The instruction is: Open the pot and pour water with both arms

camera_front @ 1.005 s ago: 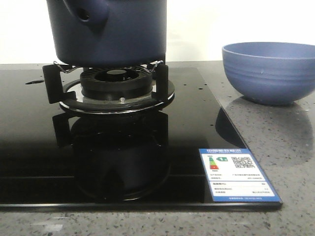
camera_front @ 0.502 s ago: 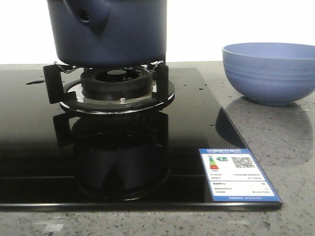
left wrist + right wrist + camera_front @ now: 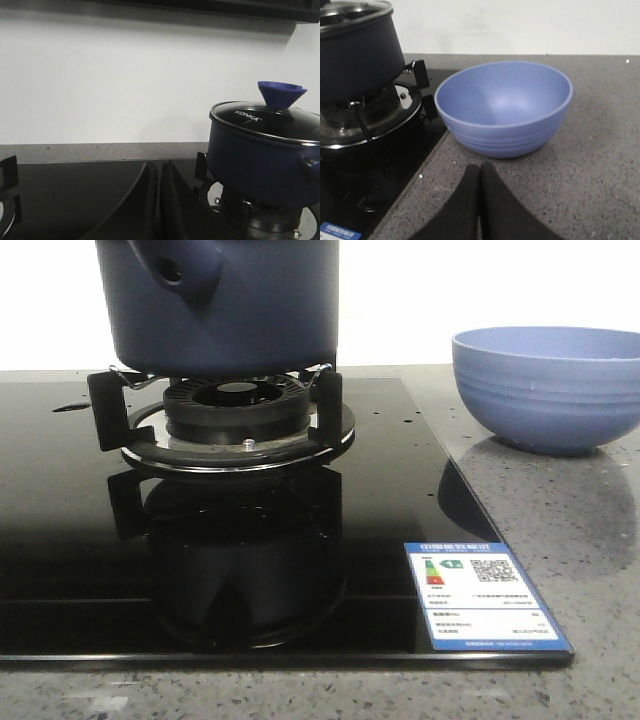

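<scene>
The dark navy pot [image 3: 225, 305] stands on the gas burner [image 3: 235, 415], its hollow side handle [image 3: 185, 268] pointing toward the camera. In the left wrist view the pot [image 3: 260, 160] carries a glass lid [image 3: 265, 122] with a blue knob [image 3: 281, 94]. My left gripper [image 3: 159, 167] is shut and empty over the black hob, apart from the pot. In the right wrist view the pot [image 3: 357, 55] is beside the light blue ribbed bowl [image 3: 505, 107]. My right gripper [image 3: 480, 170] is shut and empty over the counter, just short of the bowl. Neither gripper shows in the front view.
The black glass hob [image 3: 80, 570] carries a blue energy label [image 3: 482, 595] at its front right corner. The ribbed bowl [image 3: 548, 385] stands empty on the grey speckled counter [image 3: 590, 530]. A second burner's edge [image 3: 6, 200] shows in the left wrist view. A white wall stands behind.
</scene>
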